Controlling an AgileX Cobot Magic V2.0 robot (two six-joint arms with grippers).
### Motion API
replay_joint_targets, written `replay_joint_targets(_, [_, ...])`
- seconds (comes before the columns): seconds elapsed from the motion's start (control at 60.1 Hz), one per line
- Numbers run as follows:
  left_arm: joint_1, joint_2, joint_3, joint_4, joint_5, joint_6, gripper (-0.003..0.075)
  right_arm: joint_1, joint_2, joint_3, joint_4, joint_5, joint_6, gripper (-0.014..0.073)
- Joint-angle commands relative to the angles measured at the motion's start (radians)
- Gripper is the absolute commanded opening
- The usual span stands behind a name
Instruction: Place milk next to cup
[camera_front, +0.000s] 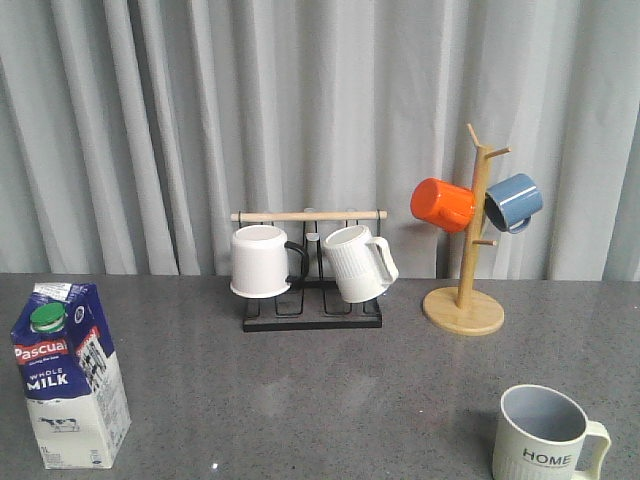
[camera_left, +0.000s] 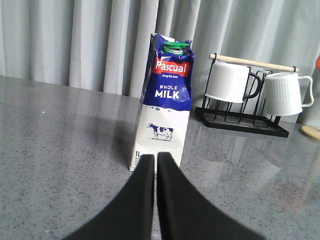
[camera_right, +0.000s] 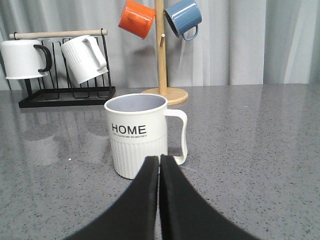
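Note:
The milk (camera_front: 68, 375), a blue-and-white carton with a green cap, stands upright at the table's front left. It also shows in the left wrist view (camera_left: 163, 100), just beyond my left gripper (camera_left: 155, 157), which is shut and empty, apart from it. The cup (camera_front: 546, 435), cream-white and ribbed with "HOME" lettering, stands at the front right. In the right wrist view the cup (camera_right: 137, 135) is just beyond my right gripper (camera_right: 159, 158), which is shut and empty. Neither gripper shows in the front view.
A black wire rack (camera_front: 312, 312) at the back middle holds a white mug with a black handle (camera_front: 262, 260) and a white ribbed mug (camera_front: 358, 262). A wooden mug tree (camera_front: 466, 300) at the back right carries an orange mug (camera_front: 442, 204) and a blue mug (camera_front: 514, 201).

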Motion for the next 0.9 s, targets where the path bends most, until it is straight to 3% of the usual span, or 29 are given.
replay_joint_targets(0.0, [0.001,-0.013,0.02,-0.008,-0.081,-0.001,-0.0006,0.003,0.019,0.008,-0.007,-0.07,-0.003,-0.0005])
replay_joint_targets(0.882, [0.001,-0.013,0.02,-0.01,-0.082,-0.007,-0.0006,0.003,0.019,0.007,-0.007,-0.1,-0.003,-0.0005])
